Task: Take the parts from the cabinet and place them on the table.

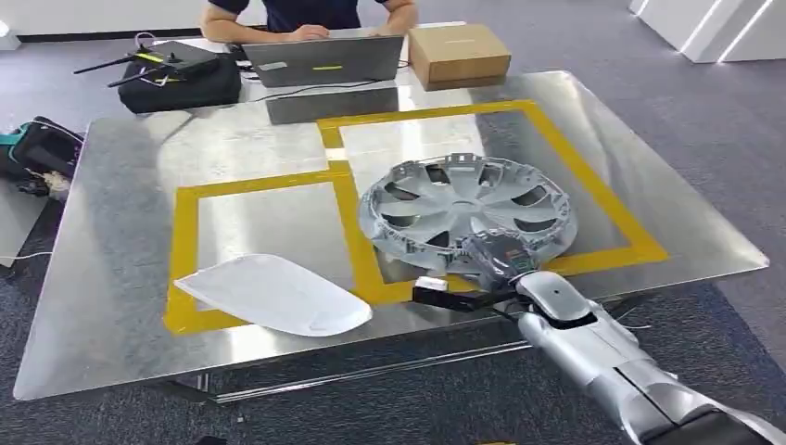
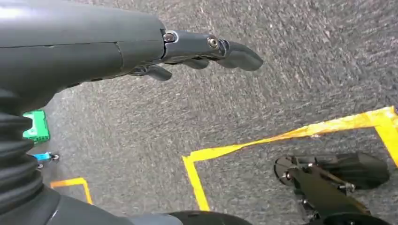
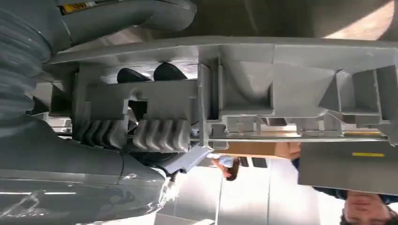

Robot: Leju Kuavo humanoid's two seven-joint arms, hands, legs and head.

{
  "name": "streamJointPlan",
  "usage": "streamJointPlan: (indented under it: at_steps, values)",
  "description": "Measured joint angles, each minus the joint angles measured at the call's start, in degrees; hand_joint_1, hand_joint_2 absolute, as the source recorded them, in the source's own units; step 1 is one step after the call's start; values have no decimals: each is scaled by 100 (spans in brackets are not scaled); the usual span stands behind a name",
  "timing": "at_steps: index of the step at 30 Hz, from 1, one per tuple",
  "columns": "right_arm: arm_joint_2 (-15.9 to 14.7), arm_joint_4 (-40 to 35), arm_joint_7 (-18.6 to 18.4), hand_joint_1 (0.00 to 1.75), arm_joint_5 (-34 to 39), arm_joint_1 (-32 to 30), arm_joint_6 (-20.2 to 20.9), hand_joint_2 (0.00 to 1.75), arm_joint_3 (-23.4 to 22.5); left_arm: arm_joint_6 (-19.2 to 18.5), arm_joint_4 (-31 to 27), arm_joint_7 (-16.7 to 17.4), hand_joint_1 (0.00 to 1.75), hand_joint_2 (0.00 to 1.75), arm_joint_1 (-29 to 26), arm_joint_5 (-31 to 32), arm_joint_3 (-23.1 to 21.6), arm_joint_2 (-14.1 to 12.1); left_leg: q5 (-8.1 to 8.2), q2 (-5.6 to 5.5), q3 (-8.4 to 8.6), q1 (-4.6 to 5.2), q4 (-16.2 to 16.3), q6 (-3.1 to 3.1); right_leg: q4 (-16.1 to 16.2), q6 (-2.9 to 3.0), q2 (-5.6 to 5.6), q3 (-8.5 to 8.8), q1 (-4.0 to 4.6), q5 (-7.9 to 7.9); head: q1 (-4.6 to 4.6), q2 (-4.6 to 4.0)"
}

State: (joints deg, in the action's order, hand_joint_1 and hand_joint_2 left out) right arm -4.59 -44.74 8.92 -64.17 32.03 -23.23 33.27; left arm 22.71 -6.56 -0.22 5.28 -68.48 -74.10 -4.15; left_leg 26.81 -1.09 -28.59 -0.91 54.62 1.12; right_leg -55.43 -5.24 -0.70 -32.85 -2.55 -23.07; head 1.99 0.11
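A silver wheel cover [image 1: 468, 209] lies flat inside the right yellow-taped square on the metal table [image 1: 120, 232]. My right hand [image 1: 496, 255] is at its near rim. In the right wrist view, dark fingertips [image 3: 166, 72] curl over the ribbed grey rim of the wheel cover [image 3: 281, 79] and the thumb lies on the other side, so the hand grips the rim. A white curved shell part [image 1: 273, 295] rests in the left taped square, near the front edge. My left hand [image 2: 202, 49] hangs over grey carpet, its fingers stretched out and holding nothing.
At the far table edge a person [image 1: 306, 14] sits behind a laptop [image 1: 324, 60]. Beside the laptop are a cardboard box [image 1: 459, 54] and a black bag with antennas [image 1: 181, 79]. Another dark bag [image 1: 37, 148] lies off the table's left side.
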Motion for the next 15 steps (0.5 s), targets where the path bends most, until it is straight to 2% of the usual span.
streamJointPlan:
  at_steps: [12, 13, 15]
  values:
    - [2, 52, 0, 175, 159, -20, -65, 175, 199, -118, 0, -336, 0, 175, -2, 148, -260, -26, 0, 0, 1, 1, 0, 0, 0, 0, -2, -4, 0, 0, 0, 0]
    - [0, 52, 0, 0, 173, -27, -72, 0, 199, -156, 0, -356, 0, 175, -2, 171, -269, -31, 0, 0, 0, 0, 0, 0, 0, 0, -3, -5, 0, 0, 0, 0]
    - [-4, 52, 11, 0, 188, -43, -70, 0, 205, -210, 0, -363, 0, 175, -2, 186, -286, -44, 0, 0, 0, 0, 0, 0, 0, 0, -3, -5, 0, 0, -2, 0]
